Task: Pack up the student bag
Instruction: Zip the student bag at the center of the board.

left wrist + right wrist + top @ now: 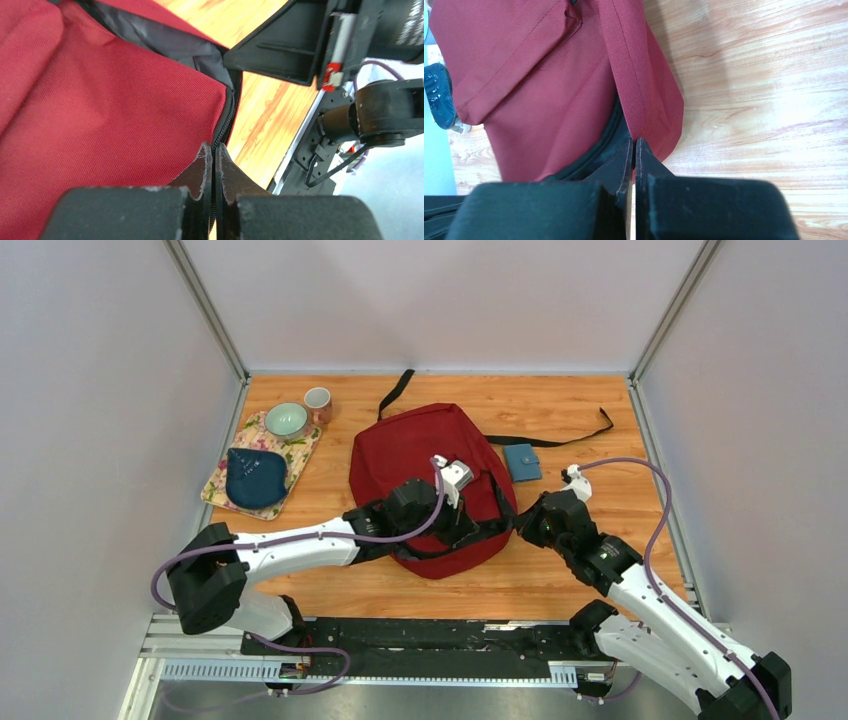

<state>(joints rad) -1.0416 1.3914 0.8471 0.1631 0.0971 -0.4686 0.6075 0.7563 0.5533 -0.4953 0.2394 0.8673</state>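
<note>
Flowered cloth mat (303,450) lies on the table (480,585) well to the left of the bag. It carries a dark blue pouch (255,478) at its near end and a green bowl (286,420) at its far end. A pale mug (318,403) stands just beside the bowl, on the side toward the bag. The left arm (300,545) reaches in from the near left and lies across the bag's near part. The bag (410,445), dark red with black straps, lies flat in the middle of the table. The left jaws are pressed together on the bag's black zipper (226,117) edge at its near right side, with the zipper line running in between them. The right jaws are together too, their tips meeting at the end of a red cloth band (626,60) on the bag's right edge; whether cloth is caught between them I cannot tell. A small teal wallet (521,462) lies just right of the bag, beside a black strap (560,437) that trails from the bag to the right. The right arm (650,600) comes in from the near right.
</note>
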